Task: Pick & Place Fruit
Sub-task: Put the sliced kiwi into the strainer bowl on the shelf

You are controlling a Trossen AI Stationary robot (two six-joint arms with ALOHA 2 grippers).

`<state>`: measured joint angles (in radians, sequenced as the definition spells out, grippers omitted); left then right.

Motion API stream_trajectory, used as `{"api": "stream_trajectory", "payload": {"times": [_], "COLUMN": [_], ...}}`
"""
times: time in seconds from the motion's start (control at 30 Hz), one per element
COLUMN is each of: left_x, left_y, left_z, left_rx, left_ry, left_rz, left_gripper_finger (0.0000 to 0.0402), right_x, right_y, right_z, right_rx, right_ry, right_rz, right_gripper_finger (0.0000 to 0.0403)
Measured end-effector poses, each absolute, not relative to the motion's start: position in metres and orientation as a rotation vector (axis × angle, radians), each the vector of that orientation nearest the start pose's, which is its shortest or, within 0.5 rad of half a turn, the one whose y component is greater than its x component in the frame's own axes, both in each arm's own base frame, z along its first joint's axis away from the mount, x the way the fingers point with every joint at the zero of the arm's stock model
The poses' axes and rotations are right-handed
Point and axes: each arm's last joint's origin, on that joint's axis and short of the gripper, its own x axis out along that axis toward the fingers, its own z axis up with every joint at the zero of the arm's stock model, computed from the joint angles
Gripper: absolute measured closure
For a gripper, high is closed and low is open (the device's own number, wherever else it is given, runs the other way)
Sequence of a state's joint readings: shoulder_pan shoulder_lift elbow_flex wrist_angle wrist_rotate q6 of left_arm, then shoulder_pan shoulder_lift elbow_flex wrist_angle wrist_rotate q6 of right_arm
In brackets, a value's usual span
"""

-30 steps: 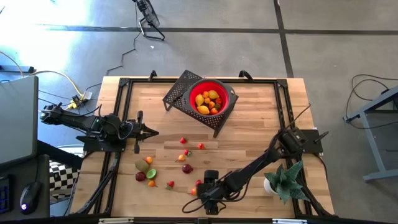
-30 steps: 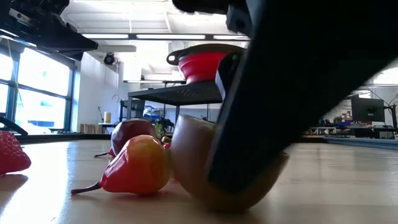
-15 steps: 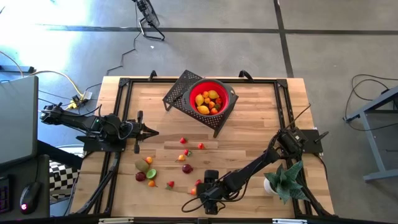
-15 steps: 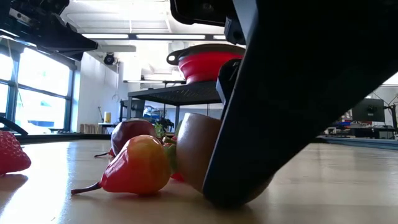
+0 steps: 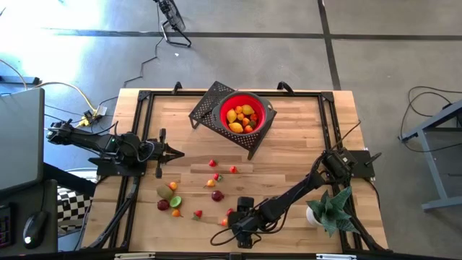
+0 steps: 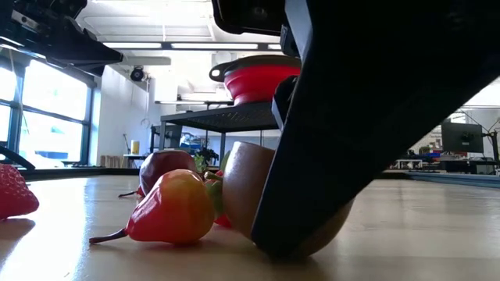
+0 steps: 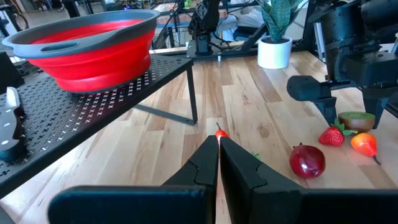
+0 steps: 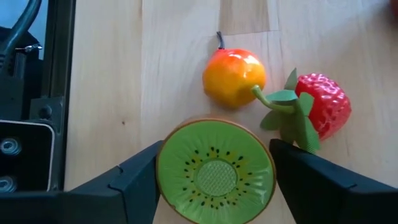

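Down at the near edge of the worktop [image 5: 289, 144], the right gripper [image 8: 214, 180] sits low over a kiwi half [image 8: 215, 175], its green cut face up. Its two fingers [image 8: 127, 183] stand either side of the kiwi, right at its rim, spread wide; whether they are pressing on it I cannot tell. Just beside the kiwi lie an orange-red pear-shaped fruit [image 8: 234, 76] and a strawberry [image 8: 322, 106], whose green leaves reach toward the kiwi. From table height, a dark finger covers most of the brown kiwi skin [image 6: 248, 187], with the orange-red fruit [image 6: 173, 208] close beside it.

Over on the left side, the left gripper [image 7: 218, 144] hovers above the wood with its fingers pressed together, holding nothing. A dark red fruit [image 7: 307, 160] lies between it and the right gripper.

More loose fruit [image 5: 173, 195] dots the middle of the worktop. At the far edge a red bowl [image 5: 245, 113] rests on a black perforated stand [image 5: 209, 105], already holding yellow and orange pieces. A spiky green plant [image 5: 332, 206] in a white pot stands at the near right corner.
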<state>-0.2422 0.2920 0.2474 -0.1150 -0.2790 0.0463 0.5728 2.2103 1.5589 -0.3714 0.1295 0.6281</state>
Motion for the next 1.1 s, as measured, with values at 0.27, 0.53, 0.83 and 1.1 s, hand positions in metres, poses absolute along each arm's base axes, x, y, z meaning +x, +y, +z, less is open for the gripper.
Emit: {"api": "stream_trajectory", "payload": {"times": [0.27,0.53,0.83,1.1], "left_x": [0.108,0.108,0.108,0.108], "left_y": [-0.018,-0.018,-0.018,-0.018], "left_z": [0.213,0.213,0.213,0.213], "left_rx": [0.087,0.087,0.088,0.088], "left_ry": [0.155,0.155,0.156,0.156], "left_rz": [0.033,0.033,0.033,0.033], "left_gripper_finger": [0.0390,0.0390,0.0390,0.0390], "right_x": [0.387,0.382,0.382,0.381], "right_y": [0.246,0.246,0.236,0.214], "right_z": [0.133,0.146,0.163,0.202], "right_rx": [0.229,0.250,0.286,0.321], "right_ry": [1.054,1.074,1.083,1.027], "right_rz": [0.109,0.133,0.131,0.103], "right_gripper_finger": [0.0164,0.0171,0.0177,0.0171]}}
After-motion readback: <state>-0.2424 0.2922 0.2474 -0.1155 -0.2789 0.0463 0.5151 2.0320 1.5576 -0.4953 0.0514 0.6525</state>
